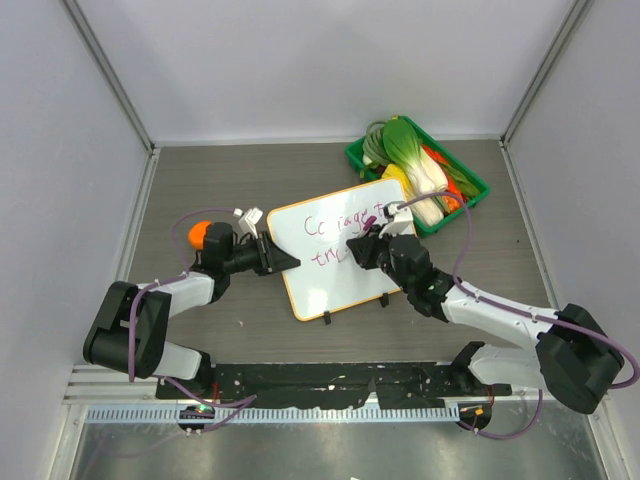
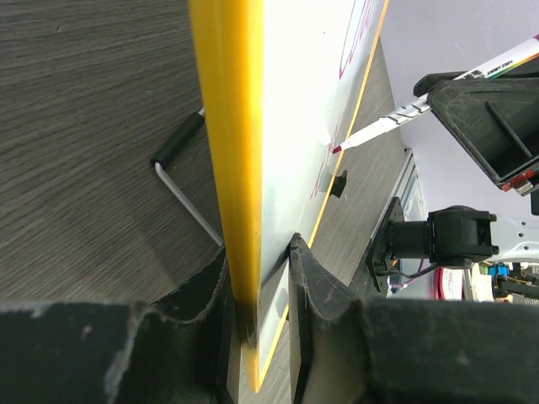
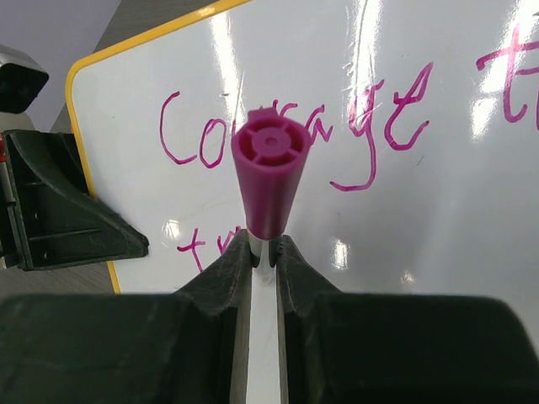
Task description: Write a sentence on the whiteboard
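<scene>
The whiteboard, white with a thin orange frame, lies slanted mid-table. My left gripper is shut on its left edge; in the left wrist view the jaws pinch the yellow frame. My right gripper hovers over the board's middle, shut on a marker with a purple end. The marker has its tip against the board face. The sentence reads "Courage t…" on the top line, with "tr" starting a second line; the marker hides part of it.
A green basket of toy vegetables stands at the back right, close to the board's far corner. Two black clips stick out of the board's near edge. A bent metal rod with a black sleeve is behind the board. Grey walls enclose the table.
</scene>
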Robot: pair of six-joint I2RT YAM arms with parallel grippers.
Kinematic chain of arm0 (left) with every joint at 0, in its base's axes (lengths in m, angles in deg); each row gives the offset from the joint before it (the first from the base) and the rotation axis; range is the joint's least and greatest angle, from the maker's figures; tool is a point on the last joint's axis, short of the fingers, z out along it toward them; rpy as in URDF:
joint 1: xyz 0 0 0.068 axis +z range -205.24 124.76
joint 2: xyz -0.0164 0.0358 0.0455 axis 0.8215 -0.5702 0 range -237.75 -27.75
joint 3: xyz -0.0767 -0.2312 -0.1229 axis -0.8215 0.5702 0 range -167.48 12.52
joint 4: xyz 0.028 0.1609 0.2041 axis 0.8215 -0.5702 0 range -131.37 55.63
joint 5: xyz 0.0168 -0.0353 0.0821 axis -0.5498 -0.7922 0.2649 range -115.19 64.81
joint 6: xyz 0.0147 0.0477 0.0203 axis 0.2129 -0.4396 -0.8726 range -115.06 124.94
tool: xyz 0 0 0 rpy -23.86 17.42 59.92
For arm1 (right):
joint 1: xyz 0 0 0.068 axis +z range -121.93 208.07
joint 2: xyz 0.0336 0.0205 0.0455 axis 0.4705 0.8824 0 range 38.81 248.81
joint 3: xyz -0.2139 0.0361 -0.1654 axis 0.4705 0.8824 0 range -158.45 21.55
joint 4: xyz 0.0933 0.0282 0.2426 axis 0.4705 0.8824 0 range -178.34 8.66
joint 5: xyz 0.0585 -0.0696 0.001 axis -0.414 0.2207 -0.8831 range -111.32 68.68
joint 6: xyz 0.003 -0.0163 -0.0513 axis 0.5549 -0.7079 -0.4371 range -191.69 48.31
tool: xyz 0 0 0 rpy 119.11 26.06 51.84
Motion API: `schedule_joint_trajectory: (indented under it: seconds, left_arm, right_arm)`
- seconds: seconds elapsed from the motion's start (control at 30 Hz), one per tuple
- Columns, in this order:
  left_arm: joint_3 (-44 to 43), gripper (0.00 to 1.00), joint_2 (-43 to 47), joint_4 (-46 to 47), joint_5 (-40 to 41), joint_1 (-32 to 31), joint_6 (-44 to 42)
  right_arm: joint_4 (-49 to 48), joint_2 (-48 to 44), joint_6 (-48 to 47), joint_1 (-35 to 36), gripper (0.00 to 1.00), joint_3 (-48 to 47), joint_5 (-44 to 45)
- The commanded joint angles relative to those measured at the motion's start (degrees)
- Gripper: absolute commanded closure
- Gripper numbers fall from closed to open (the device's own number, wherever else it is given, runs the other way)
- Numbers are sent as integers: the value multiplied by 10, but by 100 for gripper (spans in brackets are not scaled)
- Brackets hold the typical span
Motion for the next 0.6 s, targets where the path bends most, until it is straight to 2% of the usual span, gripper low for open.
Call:
schedule_joint_trajectory:
  seconds: [0.0, 0.4, 0.57]
  left_arm:
    - [9, 100, -18, -79, 112, -7, -77]
    - [9, 100, -18, -81, 114, -9, -77]
    - [9, 100, -19, -82, 115, -9, -78]
  right_arm:
    - [22, -12, 0, -3, 99, 13, -6]
    - [6, -35, 22, -3, 99, 21, -67]
    - [-20, -60, 26, -7, 99, 5, -134]
